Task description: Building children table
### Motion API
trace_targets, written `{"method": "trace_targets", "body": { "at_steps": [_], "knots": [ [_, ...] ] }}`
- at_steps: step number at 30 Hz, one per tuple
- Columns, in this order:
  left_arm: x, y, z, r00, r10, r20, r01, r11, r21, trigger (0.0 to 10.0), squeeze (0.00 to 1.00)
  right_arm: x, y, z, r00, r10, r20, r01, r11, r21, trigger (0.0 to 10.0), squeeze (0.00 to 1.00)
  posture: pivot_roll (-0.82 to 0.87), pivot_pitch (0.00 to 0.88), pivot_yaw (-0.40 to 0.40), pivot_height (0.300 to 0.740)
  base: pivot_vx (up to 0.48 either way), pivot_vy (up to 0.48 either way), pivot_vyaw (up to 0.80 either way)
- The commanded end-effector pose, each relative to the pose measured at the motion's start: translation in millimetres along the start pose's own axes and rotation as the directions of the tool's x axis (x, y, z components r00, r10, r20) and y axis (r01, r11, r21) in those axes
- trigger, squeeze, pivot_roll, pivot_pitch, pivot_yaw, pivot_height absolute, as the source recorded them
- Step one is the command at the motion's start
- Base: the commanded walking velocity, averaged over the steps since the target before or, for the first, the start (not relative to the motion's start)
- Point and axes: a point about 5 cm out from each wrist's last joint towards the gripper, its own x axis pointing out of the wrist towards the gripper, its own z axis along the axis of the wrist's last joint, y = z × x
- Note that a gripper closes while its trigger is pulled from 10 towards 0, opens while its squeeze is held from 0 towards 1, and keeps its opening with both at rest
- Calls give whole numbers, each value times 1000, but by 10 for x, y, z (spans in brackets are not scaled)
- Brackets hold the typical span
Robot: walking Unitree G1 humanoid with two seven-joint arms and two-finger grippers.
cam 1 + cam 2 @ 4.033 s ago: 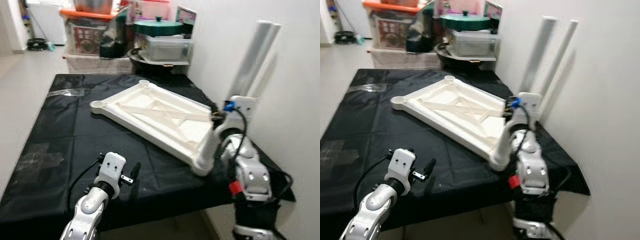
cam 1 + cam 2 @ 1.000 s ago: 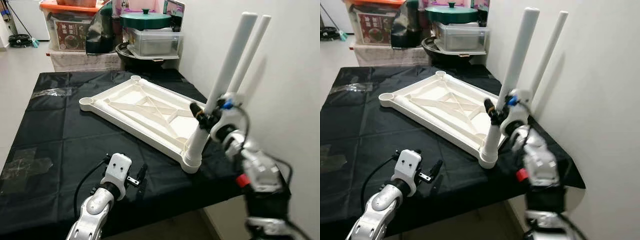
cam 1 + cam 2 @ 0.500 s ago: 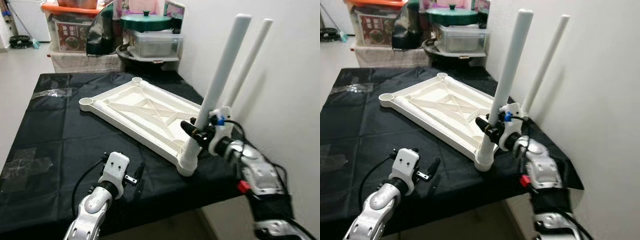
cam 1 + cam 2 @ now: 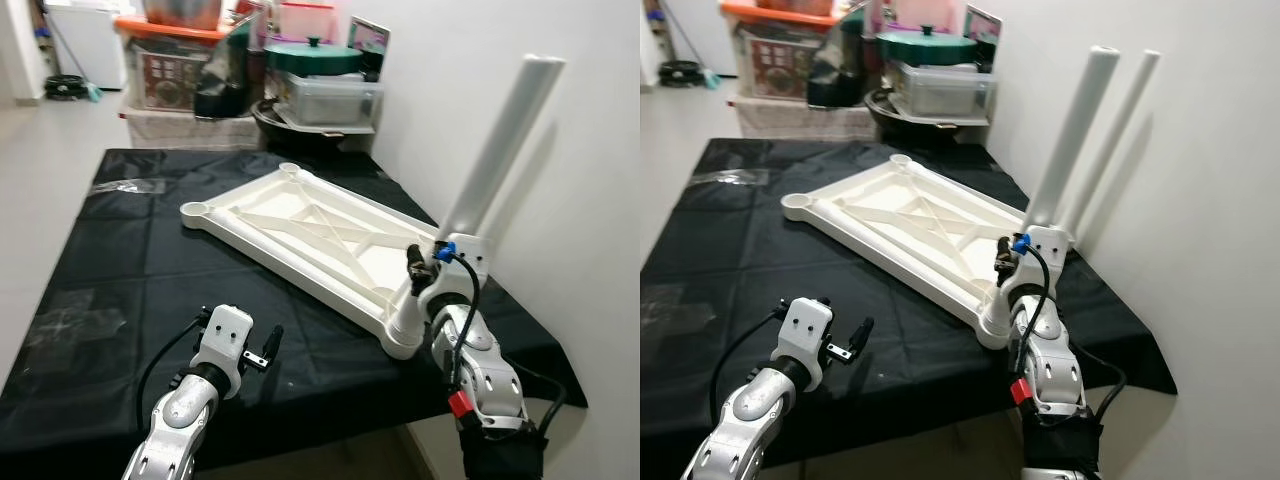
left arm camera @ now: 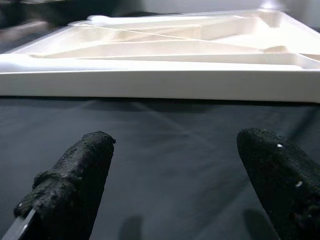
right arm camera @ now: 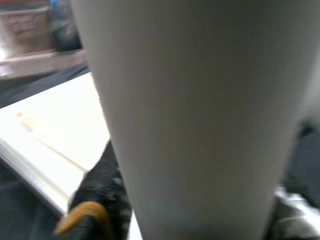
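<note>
Table top: the white tabletop [image 4: 910, 235] is lying upside down on the black cloth [image 4: 720, 260], ribs facing up; its near right corner is sitting close to the table's front edge, by the wall.
Leg in hand: a white leg [image 4: 1068, 140] is standing in that near corner socket [image 4: 995, 325], leaning slightly toward the wall; a second leg [image 4: 1125, 125] is rising just behind it.
Right gripper: the right gripper [image 4: 415, 270] is sitting against the lower part of the leg, just above the socket; the right wrist view is showing the tube pressed against a black finger [image 6: 102, 185], so it seems to be clasping the leg, though how far the fingers are closing is not clear.
Left gripper: the left gripper [image 4: 268, 348] is hovering low over the cloth, near the tabletop's long side but apart from it; its fingers [image 5: 75, 175] are standing wide apart and holding nothing.
Risk, seating: the leg is looking tilted; pushing down at that angle is likely to jam it or leave it half seated.
Risk, sliding: nothing is bracing the tabletop; a sideways push is likely to shove the corner off the edge.
Risk, release: letting go early is risking the leg toppling against the wall.
</note>
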Motion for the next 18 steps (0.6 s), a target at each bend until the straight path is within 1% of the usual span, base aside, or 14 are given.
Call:
{"method": "trace_targets", "body": {
  "at_steps": [1,2,3,5,6,7,9,10,11,12,13,16,17,18],
  "knots": [
    [6,-37,-48,1000,-13,-24,13,1000,-1,10000,0,62,17,103,983,186,-5,-186,982,44,10000,545,73,0,-122,740,0,0,0],
    [7,-35,-49,1000,-12,-24,12,1000,-1,10000,0,67,-25,186,962,272,2,-272,960,67,10000,0,74,0,-125,740,0,0,0],
    [7,-35,-49,1000,-12,-24,12,1000,-1,10000,0,67,-25,186,962,272,2,-272,960,67,10000,0,74,0,-125,740,0,0,0],
    [9,-35,-47,1000,-10,-23,10,1000,-1,10000,0,-6,-79,319,898,440,17,-440,897,35,10000,0,79,0,-129,740,0,0,0],
    [9,-35,-47,1000,-10,-23,10,1000,-1,10000,0,-6,-79,319,898,440,17,-440,897,35,10000,0,79,0,-129,740,0,0,0],
    [8,-31,-45,1000,-7,-21,7,1000,-2,10000,0,-68,-117,351,862,507,4,-507,862,5,10000,0,79,0,-129,740,0,0,0],
    [8,-28,-45,1000,-5,-20,4,1000,-4,10000,0,-153,-230,329,826,559,-68,-563,825,-55,10000,0,73,0,-128,740,0,0,0],
    [8,-33,-47,1000,-7,-20,7,1000,-3,10000,0,-171,-275,300,819,565,-103,-573,815,-88,7529,0,73,0,-127,740,0,0,0],
    [8,-33,-47,1000,-7,-20,7,1000,-3,10000,0,-171,-275,300,819,565,-103,-573,815,-88,7529,0,73,0,-127,740,0,0,0],
    [9,-36,-49,1000,-9,-21,9,1000,-2,10000,0,-182,-291,275,812,570,-124,-582,807,-102,4275,0,72,0,-126,740,0,0,0],
    [11,-39,-48,1000,-10,-21,10,1000,-2,10000,0,-181,-304,253,810,572,-128,-585,804,-106,0,0,74,0,-126,740,0,0,0],
    [16,-40,-44,1000,-11,-19,11,1000,1,10000,0,-110,-400,126,859,485,-166,-510,842,-176,0,0,83,0,-128,740,0,0,0],
    [16,-40,-44,1000,-11,-19,11,1000,1,10000,0,-110,-400,126,859,485,-166,-510,842,-176,0,0,83,0,-128,740,0,0,0],
    [15,-33,-40,1000,-9,-18,9,1000,3,10000,0,-33,-475,82,916,363,-170,-392,900,-189,0,0,83,0,-128,740,0,0,0]
  ]
}}
